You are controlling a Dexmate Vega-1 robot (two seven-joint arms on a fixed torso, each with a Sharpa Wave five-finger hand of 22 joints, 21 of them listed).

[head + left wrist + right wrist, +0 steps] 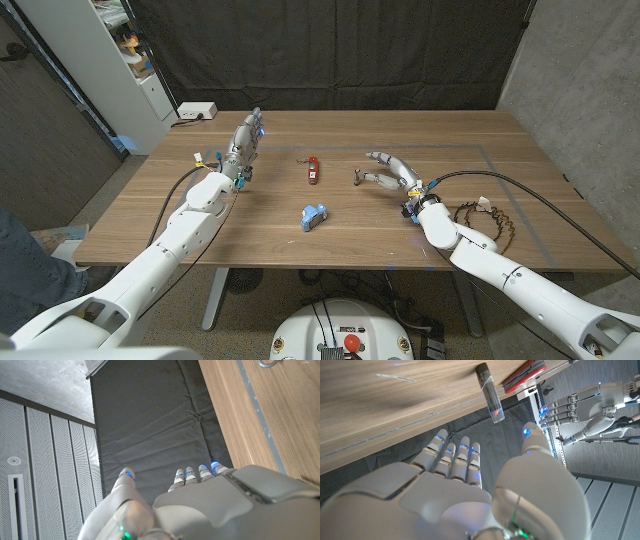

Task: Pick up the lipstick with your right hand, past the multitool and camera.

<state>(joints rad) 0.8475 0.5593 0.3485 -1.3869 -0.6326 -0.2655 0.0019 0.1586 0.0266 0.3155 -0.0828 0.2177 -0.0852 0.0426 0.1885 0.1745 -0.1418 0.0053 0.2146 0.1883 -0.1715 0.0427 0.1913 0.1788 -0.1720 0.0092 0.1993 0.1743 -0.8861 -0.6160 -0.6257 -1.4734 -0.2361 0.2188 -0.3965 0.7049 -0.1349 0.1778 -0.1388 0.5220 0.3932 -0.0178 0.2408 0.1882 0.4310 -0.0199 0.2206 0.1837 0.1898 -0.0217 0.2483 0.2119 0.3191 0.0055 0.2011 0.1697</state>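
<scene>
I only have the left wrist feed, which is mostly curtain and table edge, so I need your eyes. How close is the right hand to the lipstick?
Observer: The right hand is open with its fingers reaching toward the lipstick, and in the right wrist view no finger is on it yet.
Operator: What lies just beyond the lipstick?
Observer: The red multitool lies on the table on the lipstick's far side from the right hand, apart from it.
</scene>
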